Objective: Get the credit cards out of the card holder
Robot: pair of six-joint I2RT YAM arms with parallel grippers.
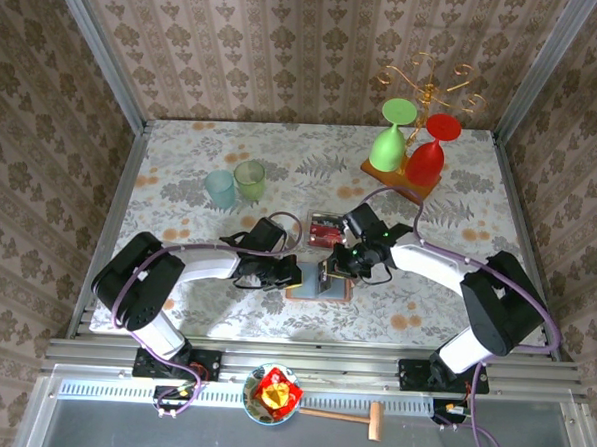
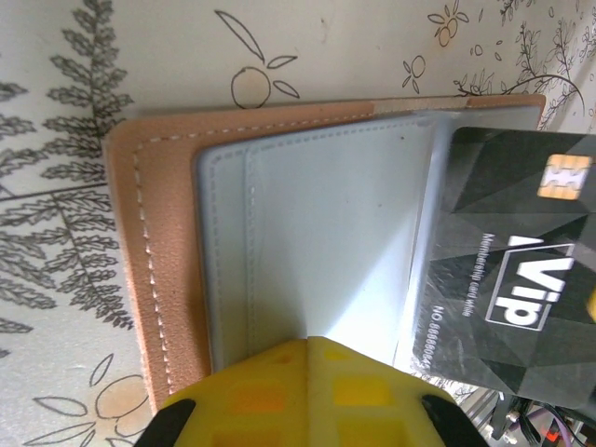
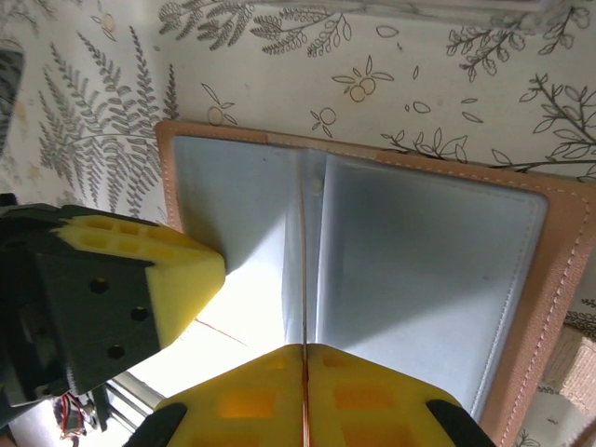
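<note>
While the left gripper [image 2: 310, 346], jaws pressed together, bears down on the salmon-brown leather bifold card holder [image 2: 130, 279] lying just ahead of it, the right gripper [image 3: 304, 350] appears to pinch a dark plastic credit card [image 2: 503, 242] edge-on. The card's edge runs straight out from those jaws to the holder's fold.

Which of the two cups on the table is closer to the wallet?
The pale green cup, standing beside the light blue cup on the side toward the wallet.
</note>
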